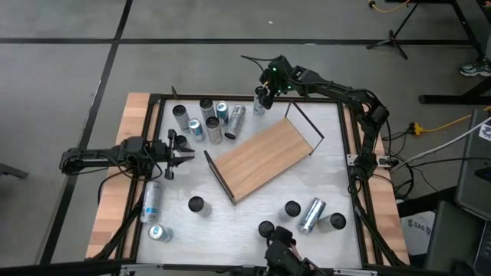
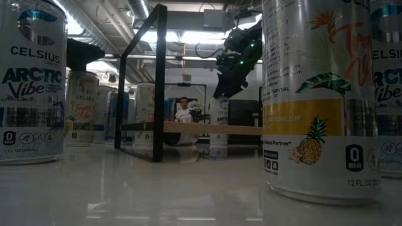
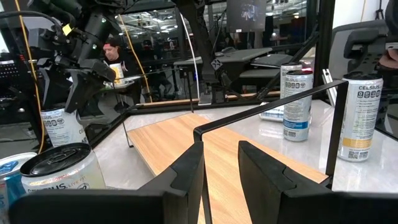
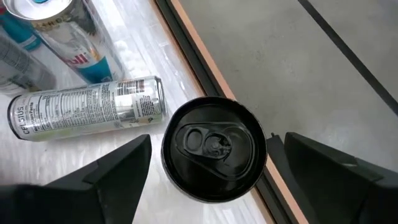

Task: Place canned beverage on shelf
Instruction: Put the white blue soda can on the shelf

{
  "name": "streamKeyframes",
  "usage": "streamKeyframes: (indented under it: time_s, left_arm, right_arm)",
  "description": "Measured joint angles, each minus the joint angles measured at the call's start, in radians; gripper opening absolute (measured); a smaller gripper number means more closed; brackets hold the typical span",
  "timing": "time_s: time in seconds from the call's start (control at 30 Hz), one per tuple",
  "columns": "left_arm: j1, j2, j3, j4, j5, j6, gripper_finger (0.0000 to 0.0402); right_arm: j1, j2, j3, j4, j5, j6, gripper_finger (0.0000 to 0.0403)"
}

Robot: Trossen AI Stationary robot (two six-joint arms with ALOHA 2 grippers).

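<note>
The right tool (image 4: 208,162), fingers apart above an upright black-topped can (image 4: 214,149) at the tabletop's far edge, well apart from the shelf (image 1: 261,157), could tip it overboard if it closes off-center.

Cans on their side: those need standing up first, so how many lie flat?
3: first lying can beside the right claw, second lying can far left, third lying can front right. Others may be hidden.

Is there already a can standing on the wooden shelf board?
No: in the high view the shelf board is bare, and every can, like the lying can, sits on the table around it.
</note>
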State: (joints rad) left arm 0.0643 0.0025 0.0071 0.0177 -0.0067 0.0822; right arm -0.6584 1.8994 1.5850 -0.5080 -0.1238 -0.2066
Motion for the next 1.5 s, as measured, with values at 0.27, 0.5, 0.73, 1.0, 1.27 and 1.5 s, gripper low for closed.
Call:
streamKeyframes:
  time_s: [0.27, 0.5, 0.73, 1.0, 1.27, 1.5]
  left_arm:
    - [0.000, 0.000, 0.000, 0.000, 0.000, 0.000, 0.0092]
    - [0.000, 0.000, 0.000, 0.000, 0.000, 0.000, 0.0092]
    - [0.000, 0.000, 0.000, 0.000, 0.000, 0.000, 0.0092]
    - [0.000, 0.000, 0.000, 0.000, 0.000, 0.000, 0.0092]
    - [0.000, 0.000, 0.000, 0.000, 0.000, 0.000, 0.0092]
    - [0.000, 0.000, 0.000, 0.000, 0.000, 0.000, 0.0092]
  right_arm:
    - [0.040, 0.043, -0.012, 0.034, 0.010, -0.006, 0.0358]
    - [0.043, 0.047, -0.011, 0.045, 0.037, -0.002, 0.0315]
    - [0.044, 0.047, -0.011, 0.044, 0.048, 0.006, 0.0237]
    - [0.044, 0.006, -0.013, 0.007, 0.071, 0.078, 0.0247]
    - [0.044, -0.147, -0.012, -0.110, 0.089, 0.136, 0.0243]
    - [0.067, -0.277, -0.010, -0.256, 0.094, 0.196, 0.0246]
